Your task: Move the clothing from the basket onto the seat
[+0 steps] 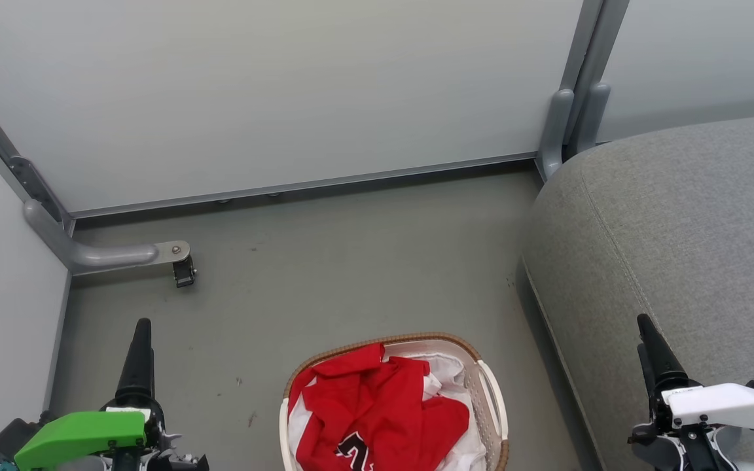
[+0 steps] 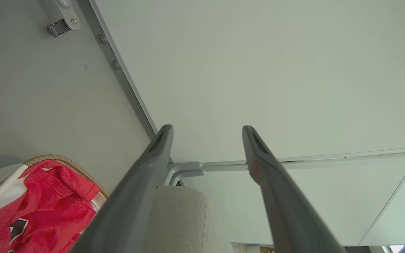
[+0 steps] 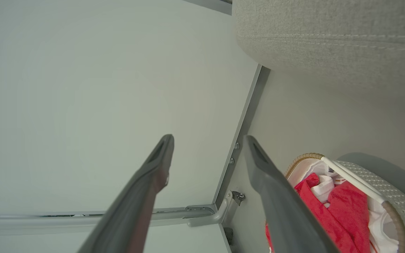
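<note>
Red clothing [image 1: 377, 409] with white parts and a dark printed figure lies heaped in the white basket [image 1: 493, 399] with its brown woven rim, on the floor at the bottom centre of the head view. The grey seat [image 1: 678, 229] fills the right side. My left gripper [image 1: 140, 340] stands at the lower left, left of the basket, and my right gripper [image 1: 648, 337] hangs over the seat's front edge. Both are open and hold nothing. In the left wrist view the open gripper [image 2: 207, 130] has the clothing [image 2: 44, 207] at lower left. The right wrist view has its gripper [image 3: 207, 140] open, the basket [image 3: 381, 182] and clothing [image 3: 343, 218] at lower right.
Pale partition panels [image 1: 285, 91] on grey metal frames close the back and left. A metal foot [image 1: 115, 254] with a small caster [image 1: 184, 271] juts onto the grey floor [image 1: 351, 261] at left. A grey post [image 1: 570, 124] stands behind the seat's corner.
</note>
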Robot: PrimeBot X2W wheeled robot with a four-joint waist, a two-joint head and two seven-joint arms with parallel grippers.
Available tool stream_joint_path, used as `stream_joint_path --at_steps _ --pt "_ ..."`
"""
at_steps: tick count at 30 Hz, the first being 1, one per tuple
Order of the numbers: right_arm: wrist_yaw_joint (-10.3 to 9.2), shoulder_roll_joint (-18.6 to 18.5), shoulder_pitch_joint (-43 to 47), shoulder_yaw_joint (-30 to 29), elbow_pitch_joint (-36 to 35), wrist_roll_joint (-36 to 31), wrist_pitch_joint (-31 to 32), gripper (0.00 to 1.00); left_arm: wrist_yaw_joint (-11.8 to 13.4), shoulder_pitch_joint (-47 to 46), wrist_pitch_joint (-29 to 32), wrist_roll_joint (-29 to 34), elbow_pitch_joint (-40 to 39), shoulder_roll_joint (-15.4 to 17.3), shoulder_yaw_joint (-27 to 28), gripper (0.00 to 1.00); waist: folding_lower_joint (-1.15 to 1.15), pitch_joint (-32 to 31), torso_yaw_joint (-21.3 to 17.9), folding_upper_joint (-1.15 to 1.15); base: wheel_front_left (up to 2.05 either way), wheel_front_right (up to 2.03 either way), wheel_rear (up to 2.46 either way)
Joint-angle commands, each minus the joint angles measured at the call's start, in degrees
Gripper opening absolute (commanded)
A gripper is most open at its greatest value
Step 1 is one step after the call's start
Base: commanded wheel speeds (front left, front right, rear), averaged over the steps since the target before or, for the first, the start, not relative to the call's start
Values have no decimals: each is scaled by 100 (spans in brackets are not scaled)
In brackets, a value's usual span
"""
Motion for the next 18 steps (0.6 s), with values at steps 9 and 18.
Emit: stream_joint_path --at_steps 9,18 --pt "1 -61 -52 -17 -403 -1331 -256 100 -16 7 -245 1118 -351 38 -12 100 0 8 24 0 0 0 0" --pt "1 -69 2 150 -595 -2352 -442 100 66 116 -429 2125 -564 44 -56 100 0 18 30 0 0 0 0"
